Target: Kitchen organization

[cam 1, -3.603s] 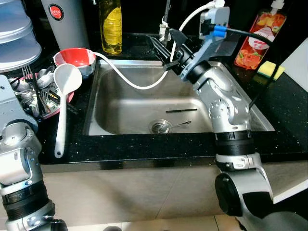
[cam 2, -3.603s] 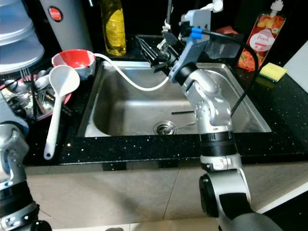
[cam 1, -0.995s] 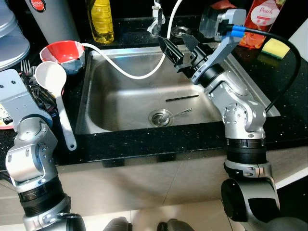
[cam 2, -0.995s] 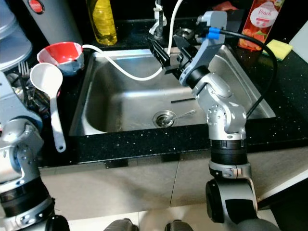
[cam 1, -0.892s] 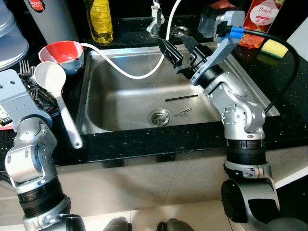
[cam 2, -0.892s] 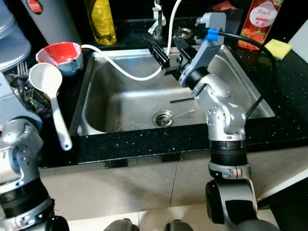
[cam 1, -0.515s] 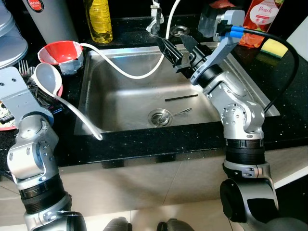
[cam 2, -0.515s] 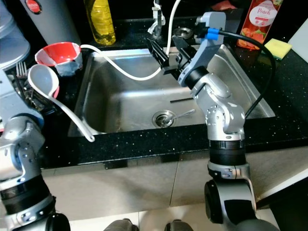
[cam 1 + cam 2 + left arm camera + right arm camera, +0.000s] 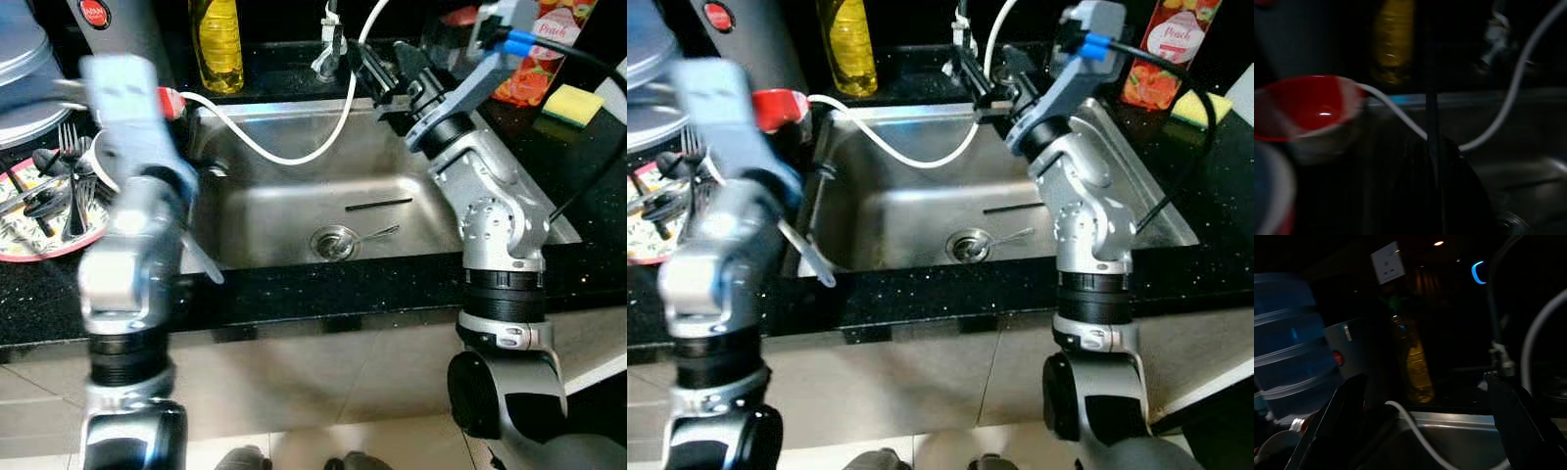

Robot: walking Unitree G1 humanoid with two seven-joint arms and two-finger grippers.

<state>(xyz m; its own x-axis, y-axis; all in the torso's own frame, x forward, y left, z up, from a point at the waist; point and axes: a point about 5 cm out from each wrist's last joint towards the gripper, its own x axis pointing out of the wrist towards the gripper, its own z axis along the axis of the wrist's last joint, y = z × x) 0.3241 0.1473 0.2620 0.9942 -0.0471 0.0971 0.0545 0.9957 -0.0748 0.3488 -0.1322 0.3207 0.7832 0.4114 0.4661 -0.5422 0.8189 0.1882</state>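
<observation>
Left arm [image 9: 132, 235] is blurred, centre-left of frame, blocking the sink's left edge. Left end effector: can't tell its state; a white ladle handle [image 9: 201, 262] pokes out low beside the arm, tip over the black table [image 9: 294, 299] front strip. Sink [image 9: 294, 211] mid-frame: drain with a spoon [image 9: 377, 235] beside it, and a thin dark stick [image 9: 378, 206] just behind. White hose [image 9: 284, 147] loops from the red bowl [image 9: 168, 98] at upper left across the basin to the tap [image 9: 331, 49]. Patterned plate with forks [image 9: 49, 196] sits at left edge. Right end effector [image 9: 384, 73] is at upper centre over the sink's back rim, fingers spread wide, nothing between them. Far row: yellow bottle [image 9: 217, 44], grey canister [image 9: 113, 24], red pouch [image 9: 544, 54], yellow sponge [image 9: 573, 106] at upper right.
</observation>
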